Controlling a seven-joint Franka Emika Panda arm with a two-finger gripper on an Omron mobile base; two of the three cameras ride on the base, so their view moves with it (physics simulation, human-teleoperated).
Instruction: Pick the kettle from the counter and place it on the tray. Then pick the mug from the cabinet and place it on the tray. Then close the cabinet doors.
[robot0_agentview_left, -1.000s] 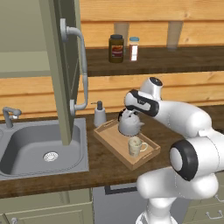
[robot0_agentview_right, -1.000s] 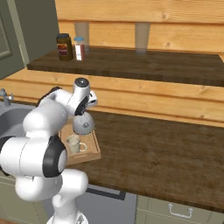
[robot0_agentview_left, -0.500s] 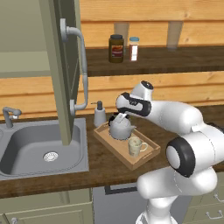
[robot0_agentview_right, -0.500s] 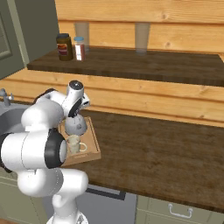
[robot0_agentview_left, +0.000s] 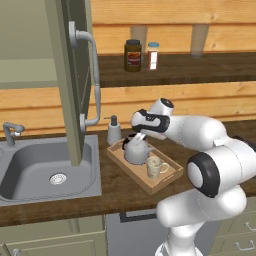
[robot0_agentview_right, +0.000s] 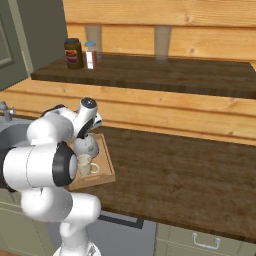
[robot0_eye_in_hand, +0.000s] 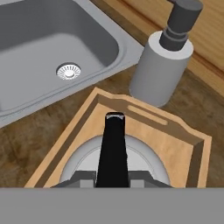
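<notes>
The silver-grey kettle (robot0_agentview_left: 136, 151) is at the back left of the light wooden tray (robot0_agentview_left: 169, 177), low in it; contact with the tray floor I cannot tell. My gripper (robot0_agentview_left: 138, 136) comes in from the right and is shut on the kettle's dark arched handle (robot0_eye_in_hand: 113, 148). In the hand view my gripper (robot0_eye_in_hand: 113, 177) has that handle between its fingers, above the kettle lid (robot0_eye_in_hand: 83, 159) and the tray rim (robot0_eye_in_hand: 144, 114). The cream mug (robot0_agentview_left: 156, 167) stands upright in the tray, right in front of the kettle. The olive cabinet door (robot0_agentview_left: 70, 75) hangs open at the left.
A grey soap dispenser (robot0_agentview_left: 114, 131) stands just behind the tray's left corner. The steel sink (robot0_agentview_left: 45, 170) and faucet (robot0_agentview_left: 12, 131) lie to the left. A dark jar (robot0_agentview_left: 132, 55) and a small bottle (robot0_agentview_left: 153, 54) stand on the upper wooden ledge. The door's bar handle (robot0_agentview_left: 93, 80) juts toward the arm.
My gripper has carried the kettle leftward and down, from above the tray's middle to its back left end. The mug, tray and door have stayed put.
</notes>
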